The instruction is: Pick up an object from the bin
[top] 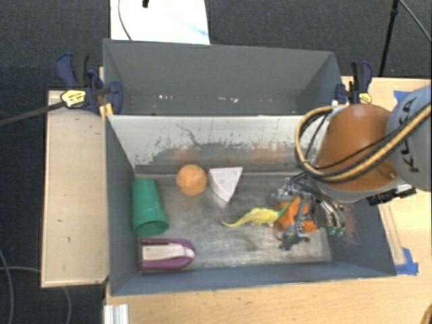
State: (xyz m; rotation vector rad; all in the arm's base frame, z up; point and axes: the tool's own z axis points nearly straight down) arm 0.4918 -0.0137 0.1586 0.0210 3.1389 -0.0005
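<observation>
My gripper (295,225) is low in the bin's right part, under the arm's orange cover. It sits right at a small orange thing (289,212), which shows on both sides of the gripper's dark parts. A yellow, curved, soft-looking thing (255,217) lies just left of it, its near end touching the orange thing. Whether the orange thing is gripped is not clear from this view.
Further left lie a white wedge (225,181), an orange ball (192,179), a green cup (148,206) on its side and a purple and white stapler-like thing (166,254) at the front left. The arm covers the bin's right wall.
</observation>
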